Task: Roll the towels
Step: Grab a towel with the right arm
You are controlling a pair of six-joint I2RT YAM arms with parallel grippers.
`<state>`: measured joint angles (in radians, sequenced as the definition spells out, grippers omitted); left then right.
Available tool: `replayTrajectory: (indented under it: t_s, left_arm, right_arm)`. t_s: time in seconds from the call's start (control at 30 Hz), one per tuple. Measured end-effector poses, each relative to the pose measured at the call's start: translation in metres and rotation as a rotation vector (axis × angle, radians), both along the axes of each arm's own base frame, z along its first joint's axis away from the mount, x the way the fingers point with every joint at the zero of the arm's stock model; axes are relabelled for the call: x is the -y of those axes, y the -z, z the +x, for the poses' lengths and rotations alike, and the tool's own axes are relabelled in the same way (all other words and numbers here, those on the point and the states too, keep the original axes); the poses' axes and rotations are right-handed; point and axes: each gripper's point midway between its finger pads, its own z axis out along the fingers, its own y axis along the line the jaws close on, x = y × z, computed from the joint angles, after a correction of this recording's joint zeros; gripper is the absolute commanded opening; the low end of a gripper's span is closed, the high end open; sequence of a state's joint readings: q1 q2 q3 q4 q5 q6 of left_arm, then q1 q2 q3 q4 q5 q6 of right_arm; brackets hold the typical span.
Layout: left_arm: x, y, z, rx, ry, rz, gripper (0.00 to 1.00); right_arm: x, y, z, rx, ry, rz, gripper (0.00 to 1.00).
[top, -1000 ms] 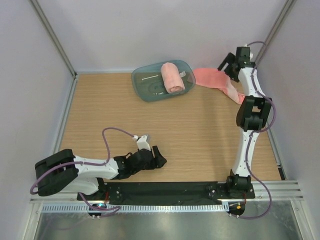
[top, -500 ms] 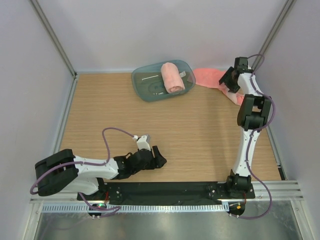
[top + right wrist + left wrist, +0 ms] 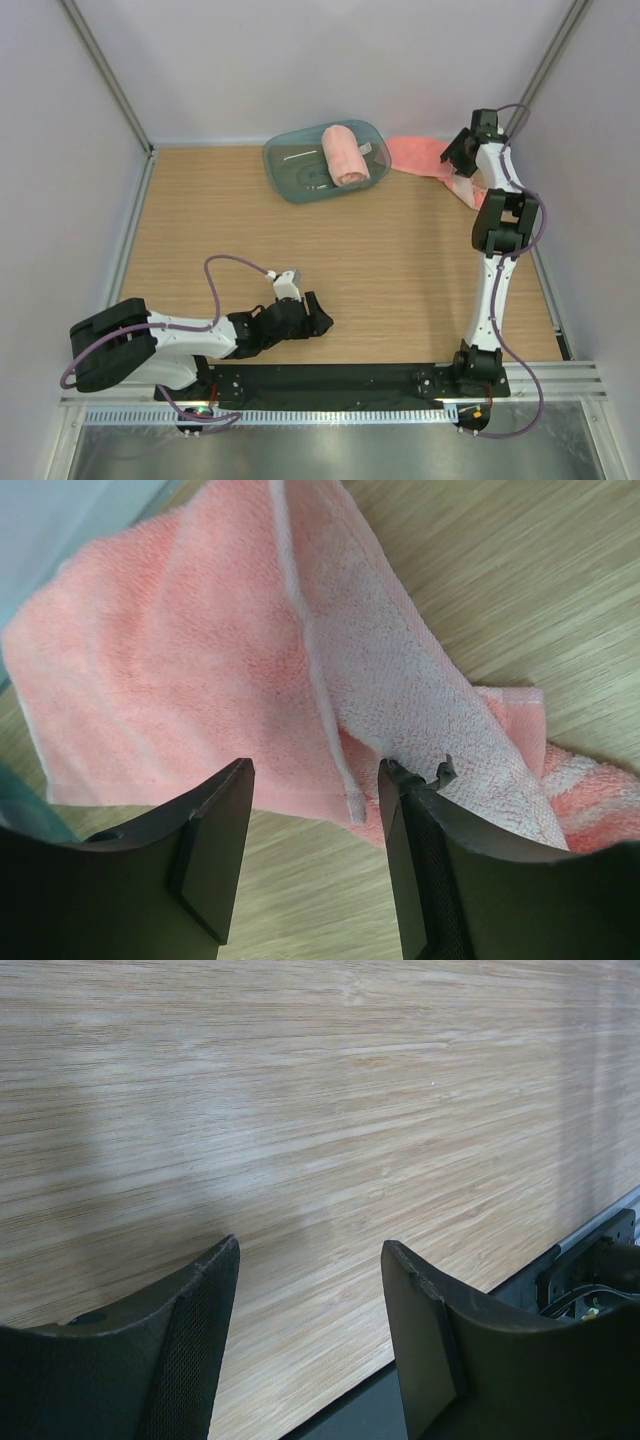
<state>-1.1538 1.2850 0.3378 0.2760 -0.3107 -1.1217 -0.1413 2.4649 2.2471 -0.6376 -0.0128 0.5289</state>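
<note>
One salmon-pink towel (image 3: 343,153) lies rolled up inside the teal tub (image 3: 290,170) at the back of the table. A second towel (image 3: 422,155) lies loose and partly folded at the back right, spread wide in the right wrist view (image 3: 190,650). My right gripper (image 3: 462,156) hangs over its right part, open, with the towel's pale hem (image 3: 345,780) reaching between its fingertips (image 3: 317,772). The right finger (image 3: 420,850) touches a fold of cloth. My left gripper (image 3: 318,318) rests low near the front, open over bare wood (image 3: 310,1250).
White enclosure walls and metal posts (image 3: 105,80) close in the back and sides, and the loose towel lies close to the right wall. A black base rail (image 3: 330,378) runs along the near edge, also seen beside the left gripper (image 3: 590,1260).
My right gripper has come down and toward the loose towel, and its jaws have narrowed. The left arm and both towels have not moved.
</note>
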Motion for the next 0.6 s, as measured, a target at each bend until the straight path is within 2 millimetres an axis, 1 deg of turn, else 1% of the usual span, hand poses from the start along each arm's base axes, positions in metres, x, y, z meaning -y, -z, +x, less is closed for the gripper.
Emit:
replayTrajectory:
  t_s: [0.13,0.17,0.2,0.3,0.33,0.37,0.5,0.53,0.6]
  left_arm:
    - [0.000,0.000,0.000,0.000,0.000,0.000,0.61]
    - [0.000,0.000,0.000,0.000,0.000,0.001,0.61]
    - [0.000,0.000,0.000,0.000,0.000,0.001,0.61]
    - [0.000,0.000,0.000,0.000,0.000,0.001,0.61]
    - [0.000,0.001,0.000,0.000,0.000,0.001,0.61]
    - [0.000,0.001,0.000,0.000,0.000,0.001,0.61]
    - [0.002,0.001,0.001,0.000,0.001,0.003,0.61]
    - [0.003,0.001,0.001,0.000,0.002,0.004,0.61]
    - [0.003,0.001,0.001,0.001,0.002,0.005,0.61]
  right_arm:
    - [-0.002,0.021,-0.005,-0.048,-0.006,0.014,0.57]
    - [-0.003,0.024,-0.006,-0.054,-0.006,0.015,0.55]
    - [-0.003,0.027,-0.006,-0.060,-0.007,0.017,0.49]
    - [-0.004,0.029,-0.007,-0.064,-0.012,0.021,0.37]
    - [-0.004,0.029,-0.007,-0.063,-0.013,0.025,0.29]
    - [-0.005,0.028,-0.007,-0.062,-0.015,0.027,0.23]
    - [-0.007,0.028,-0.007,-0.062,-0.018,0.035,0.05]
    - [-0.007,0.028,-0.007,-0.062,-0.019,0.035,0.01]
    - [-0.007,0.028,-0.007,-0.063,-0.018,0.036,0.01]
